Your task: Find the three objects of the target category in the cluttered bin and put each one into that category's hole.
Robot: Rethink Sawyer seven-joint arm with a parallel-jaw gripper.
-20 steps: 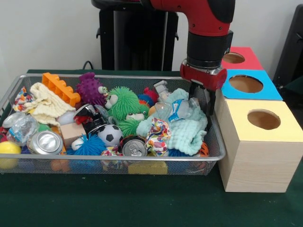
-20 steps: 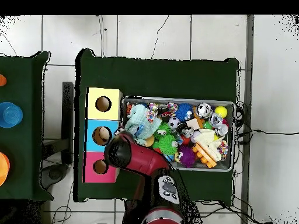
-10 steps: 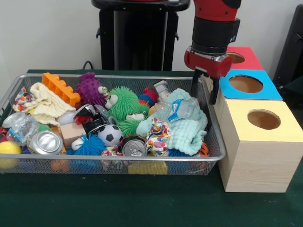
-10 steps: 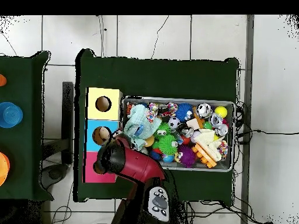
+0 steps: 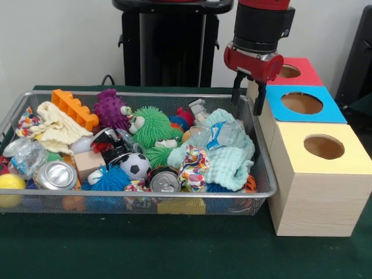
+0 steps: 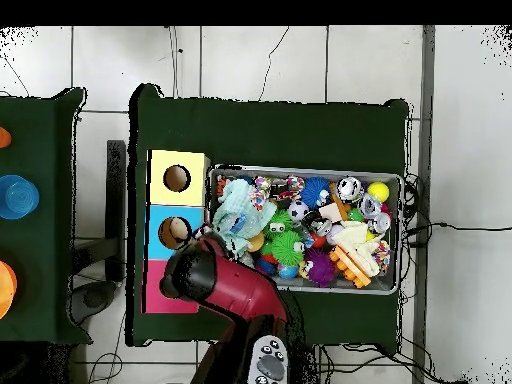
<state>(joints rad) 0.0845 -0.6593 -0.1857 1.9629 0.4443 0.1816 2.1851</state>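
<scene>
Claw (image 5: 248, 100) hangs empty, prongs apart, above the bin (image 5: 258, 148) edge beside the blue box (image 5: 302, 104). Bottle (image 5: 224, 132) lies on a cloth; descending, a prong may snag mesh or cloth.

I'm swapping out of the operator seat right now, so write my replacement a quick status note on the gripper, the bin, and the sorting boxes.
Gripper: open, empty, raised over the far corner of the wire bin, next to the blue box.
Bin: full of clutter, including a crushed plastic bottle on a mint cloth, two cans, balls and fuzzy toys.
Boxes: the red and yellow holes show nothing inside from here; the blue one shows something pale.
Done: no drop can be confirmed. Left: up to three target items.
</scene>
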